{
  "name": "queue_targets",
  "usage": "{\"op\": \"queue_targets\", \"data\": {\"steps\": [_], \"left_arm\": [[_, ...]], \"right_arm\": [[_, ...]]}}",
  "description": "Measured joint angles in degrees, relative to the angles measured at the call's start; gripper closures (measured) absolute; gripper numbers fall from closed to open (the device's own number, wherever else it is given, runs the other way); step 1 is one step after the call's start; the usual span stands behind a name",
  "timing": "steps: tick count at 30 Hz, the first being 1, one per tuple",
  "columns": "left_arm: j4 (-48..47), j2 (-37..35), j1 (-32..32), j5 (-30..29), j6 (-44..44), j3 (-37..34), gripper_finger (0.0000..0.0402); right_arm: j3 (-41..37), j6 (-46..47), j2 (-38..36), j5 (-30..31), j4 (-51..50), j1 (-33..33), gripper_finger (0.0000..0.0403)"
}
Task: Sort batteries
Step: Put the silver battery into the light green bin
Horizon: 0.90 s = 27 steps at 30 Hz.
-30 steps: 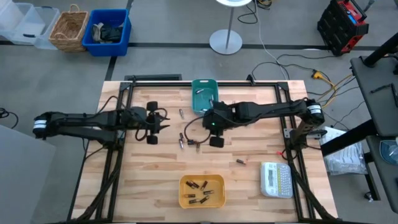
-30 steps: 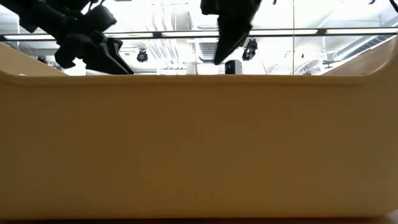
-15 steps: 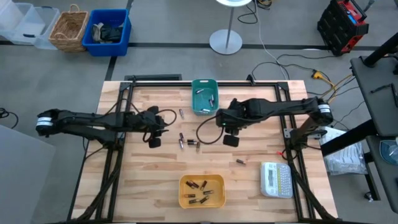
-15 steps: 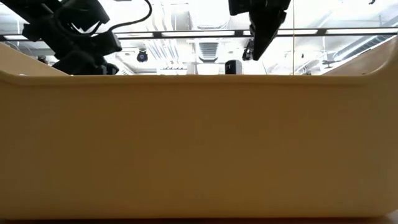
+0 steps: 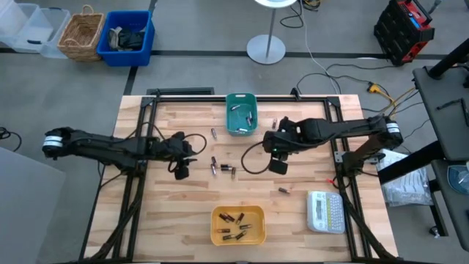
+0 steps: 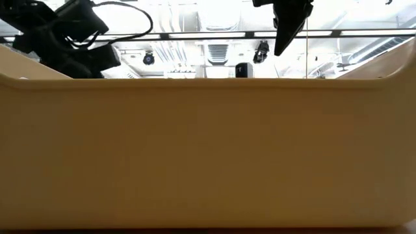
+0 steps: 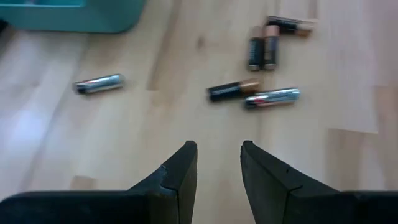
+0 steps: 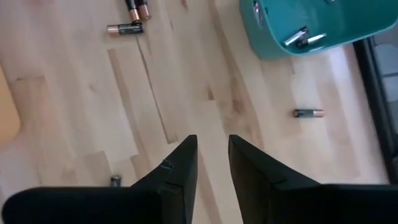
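While empty, left fingers [image 7: 188, 168] slightly parted, level

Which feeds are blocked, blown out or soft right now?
Low view: yellow bin wall fills most of the picture, ceiling lights behind blown out, arms only silhouettes. Left wrist view: batteries slightly soft. High view: evenly lit, table fully visible. Right wrist view: clear, teal bin readable.
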Motion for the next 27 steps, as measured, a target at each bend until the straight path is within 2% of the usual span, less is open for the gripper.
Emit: {"op": "queue_targets", "data": {"steps": [4, 13, 20, 27], "left_arm": [[1.5, 0.1, -3.5, -0.6, -3.1, -0.7, 0.0297], [7.0, 0.7, -13.5, -6.1, -10.3, -0.9, 0.0297], [12.1, 5.0, -22.2, -20.9, -13.2, -0.9, 0.0297], [16.9, 11.3, -23.5, -22.9, -17.2, -0.9, 0.0297]], "right_arm": [[-4.9, 1.2, -1.8, 0.1, 6.7, 1.6, 0.0317], [-14.0, 0.3, -2.7, 0.1, 18.9, 4.0, 0.0328], [-17.4, -2.0, -2.6, 0.4, 25.2, 4.0, 0.0332], [-17.4, -4.2, -2.8, 0.4, 26.4, 3.9, 0.0312]]}}
